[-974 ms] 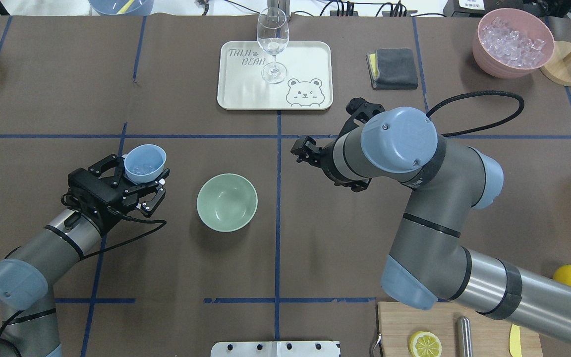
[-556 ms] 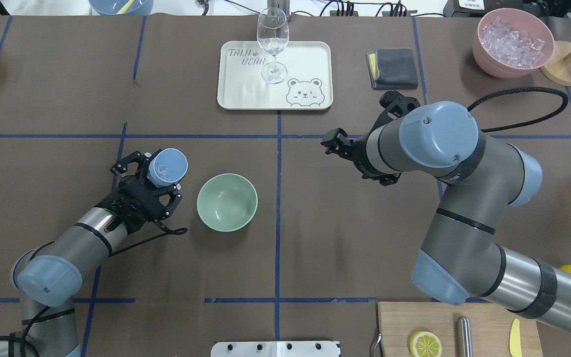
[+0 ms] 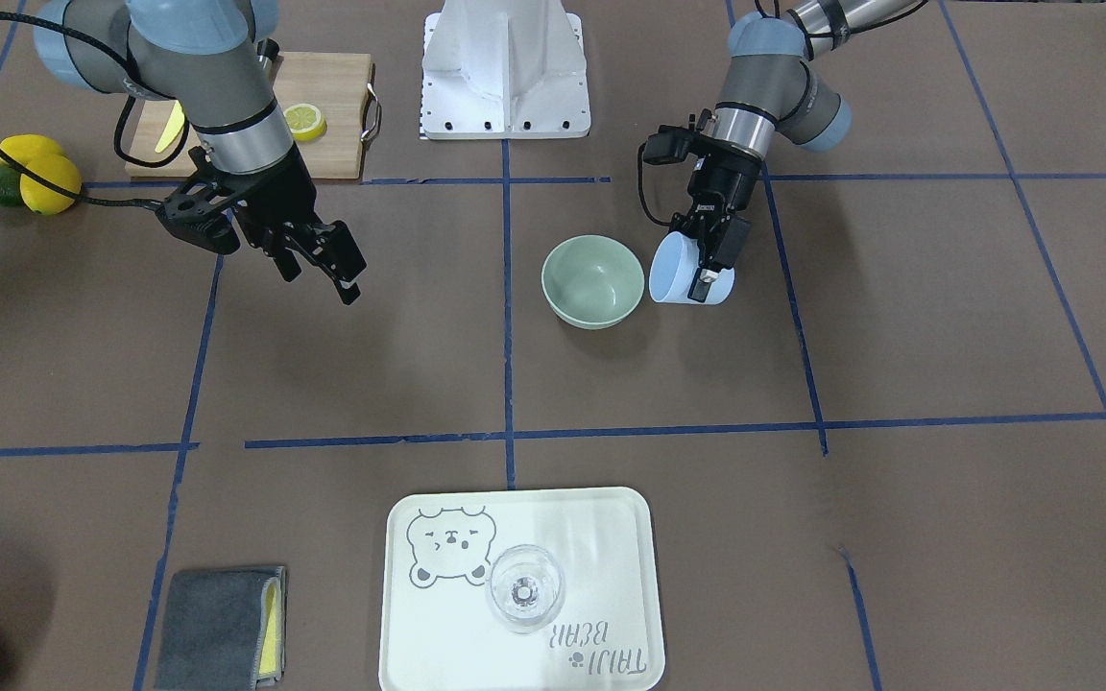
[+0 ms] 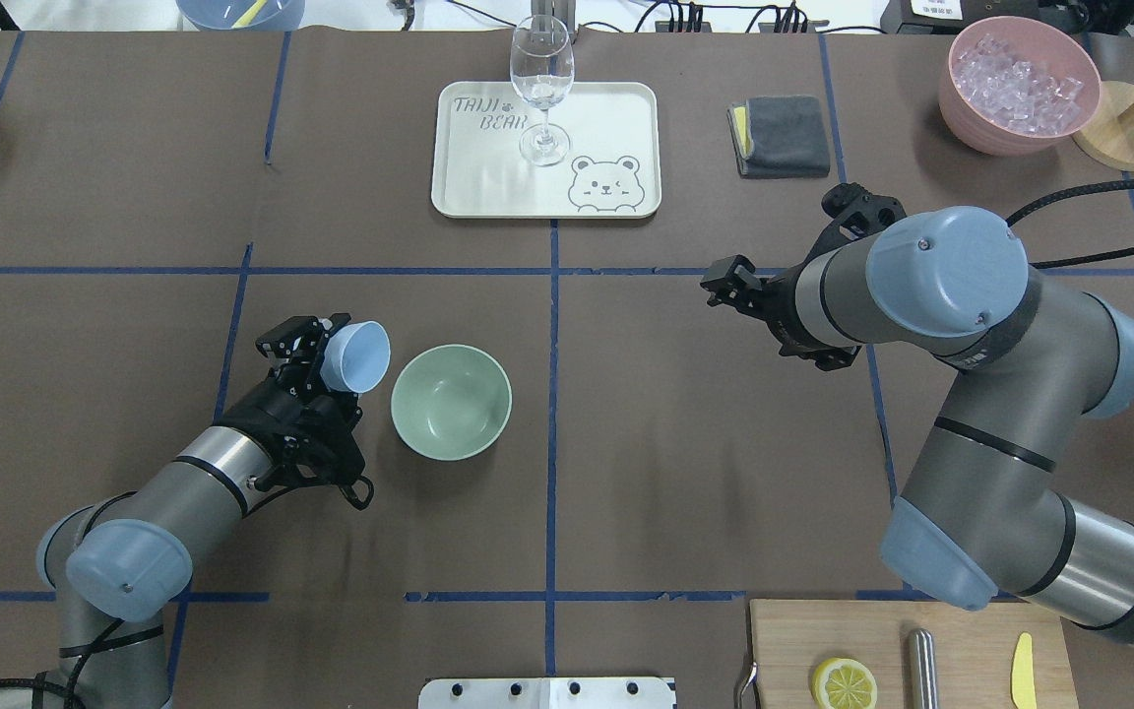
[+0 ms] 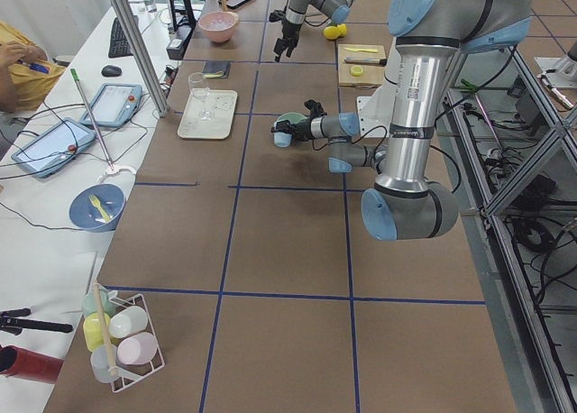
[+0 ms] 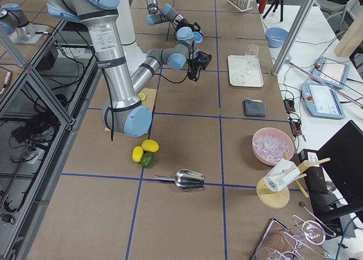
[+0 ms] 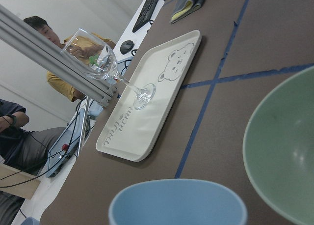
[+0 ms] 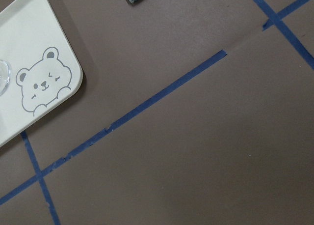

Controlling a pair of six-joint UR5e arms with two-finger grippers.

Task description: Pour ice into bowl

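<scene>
The pale sage-green bowl [image 4: 451, 401] stands on the brown table and looks empty; it also shows in the front view [image 3: 592, 281] and the left wrist view [image 7: 284, 151]. My left gripper [image 4: 323, 356] is shut on a pale blue cup [image 4: 357, 356], held tilted with its mouth toward the bowl, just left of its rim. In the front view the cup [image 3: 673, 274] almost touches the bowl. The ice is hidden inside the cup. My right gripper [image 4: 726, 283] hangs open and empty, far right of the bowl.
A wine glass [image 4: 541, 89] stands on a white bear tray [image 4: 616, 118] at the back. A grey cloth [image 4: 781, 135] and a pink bowl of ice [image 4: 1018, 84] lie at the back right. A cutting board [image 4: 961, 650] with a lemon slice is at the front right.
My left gripper has carried the blue cup right, up to the bowl's rim, and tipped it further over. My right arm has drawn back to the right.
</scene>
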